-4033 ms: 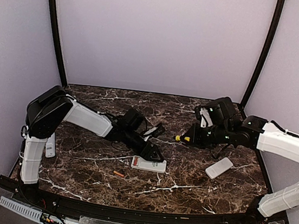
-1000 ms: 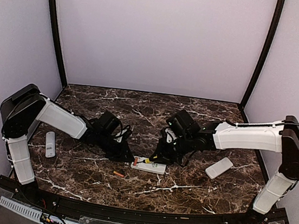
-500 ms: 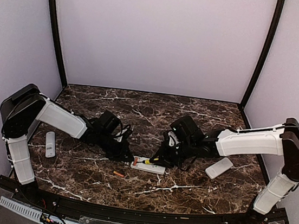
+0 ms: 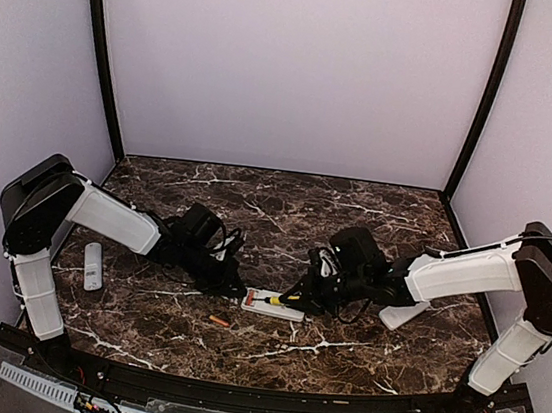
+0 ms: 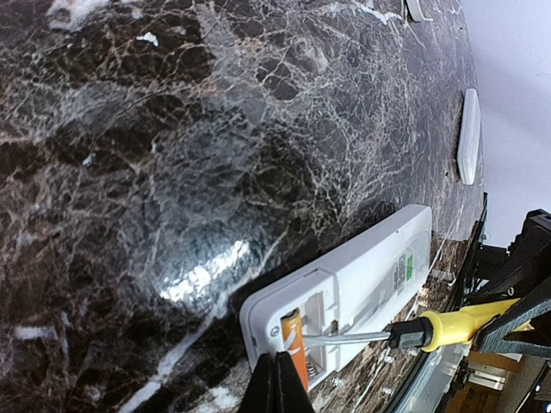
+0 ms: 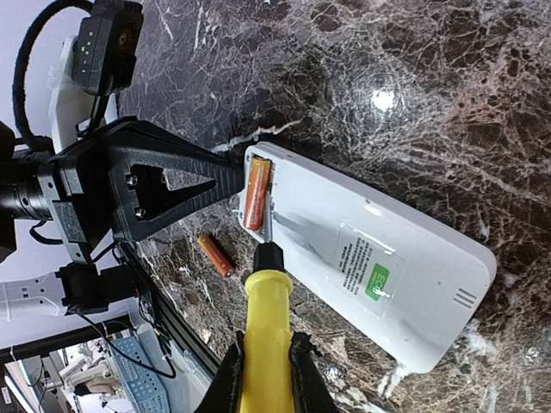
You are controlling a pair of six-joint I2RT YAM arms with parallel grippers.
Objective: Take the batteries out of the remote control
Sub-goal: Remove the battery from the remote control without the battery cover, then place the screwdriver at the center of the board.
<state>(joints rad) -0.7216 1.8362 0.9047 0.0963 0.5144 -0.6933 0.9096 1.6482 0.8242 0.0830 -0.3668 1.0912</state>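
One orange battery sits in the open bay at one end of the remote, which lies back-up on the table. The slot alongside it looks empty. A second battery lies loose on the table just beside that same end of the remote.

The screwdriver has its tip inside the bay, right next to the seated battery. The right gripper is clamped on its yellow handle. The left gripper is closed on nothing, its fingers pressed together into a point at the bay end of the remote. Whether that point actually bears on the casing cannot be told.

The step in hand appears to be prying out the last battery. To do it well, the blade should work under one end of the battery and lift it with a small levering turn, not a push along the remote. A push would likely slide the light casing across the smooth table. The left point probably serves as a stop. It should rest against the remote's end wall and stay off the bay, or it will block the battery's way out. A slow lift is safest, since a slipped blade could flick the battery off to roll away from the remote.
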